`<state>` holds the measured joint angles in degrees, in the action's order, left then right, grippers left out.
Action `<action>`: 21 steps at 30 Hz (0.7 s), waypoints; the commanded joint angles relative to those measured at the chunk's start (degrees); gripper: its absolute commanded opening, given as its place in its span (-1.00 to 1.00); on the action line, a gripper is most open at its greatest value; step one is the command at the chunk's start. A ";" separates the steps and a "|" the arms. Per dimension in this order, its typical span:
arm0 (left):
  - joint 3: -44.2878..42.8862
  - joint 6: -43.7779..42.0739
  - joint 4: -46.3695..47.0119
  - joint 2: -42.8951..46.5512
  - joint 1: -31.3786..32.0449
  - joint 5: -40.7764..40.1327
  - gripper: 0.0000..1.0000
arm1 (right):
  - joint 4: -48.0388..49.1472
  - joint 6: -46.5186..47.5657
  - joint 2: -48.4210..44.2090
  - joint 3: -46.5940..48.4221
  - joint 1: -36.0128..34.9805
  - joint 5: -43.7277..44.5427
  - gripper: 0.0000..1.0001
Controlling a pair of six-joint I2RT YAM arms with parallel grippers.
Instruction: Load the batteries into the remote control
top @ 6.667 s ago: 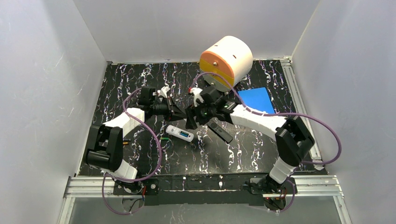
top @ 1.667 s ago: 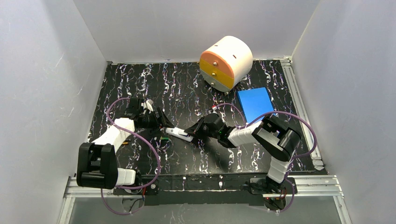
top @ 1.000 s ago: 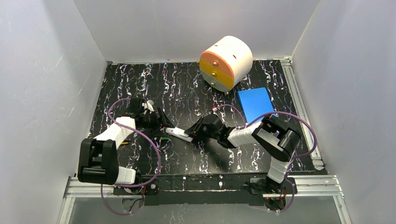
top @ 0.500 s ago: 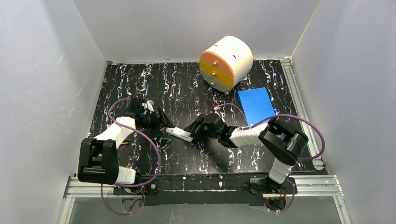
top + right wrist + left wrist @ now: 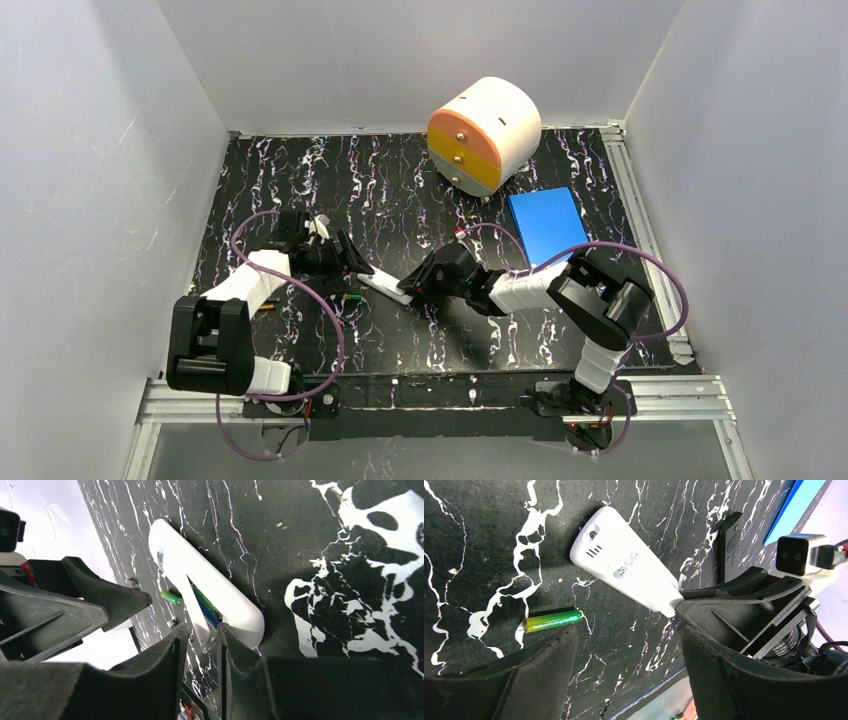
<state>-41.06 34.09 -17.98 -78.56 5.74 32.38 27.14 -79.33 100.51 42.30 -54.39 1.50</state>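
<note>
The white remote control [image 5: 381, 287] lies tipped on the black marbled table between my two grippers. Its battery bay is partly covered by its loose, tilted white cover, with a green and a blue battery [image 5: 205, 605] inside. My right gripper [image 5: 408, 287] [image 5: 202, 631] is at the remote's near end, jaws narrowed onto the end of the thin white battery cover. My left gripper [image 5: 352, 265] [image 5: 624, 650] stands wide open at the other end, holding nothing. A loose green battery [image 5: 551, 621] [image 5: 171, 598] [image 5: 352, 297] lies on the table by its left finger.
A black remote [image 5: 730, 545] lies behind my right gripper. A blue box [image 5: 545, 222] and a round orange-and-white drawer unit [image 5: 484, 133] stand at the back right. A small orange-yellow cell [image 5: 265, 307] lies by the left arm.
Both arms came down to the white remote from just above it. In the last second the right forearm and elbow shifted a little; the left arm stayed put.
</note>
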 commanded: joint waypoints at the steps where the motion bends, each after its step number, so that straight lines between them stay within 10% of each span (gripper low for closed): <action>1: -0.76 -0.43 -1.00 0.52 0.09 0.84 0.47 | -1.06 0.38 -0.33 1.29 -0.30 0.37 -0.21; 14: -0.95 -0.42 -0.57 0.17 0.09 1.00 0.48 | -4.55 0.89 -5.61 -0.36 -0.33 2.28 0.03; 21: -1.17 -0.34 -0.46 -0.27 0.07 1.26 0.48 | -4.71 1.87 -6.90 -0.26 -0.50 2.42 -0.31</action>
<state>-41.06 34.09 -17.98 -78.56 5.74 32.38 22.50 -78.85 96.25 42.24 -54.43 2.68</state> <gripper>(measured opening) 0.739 0.382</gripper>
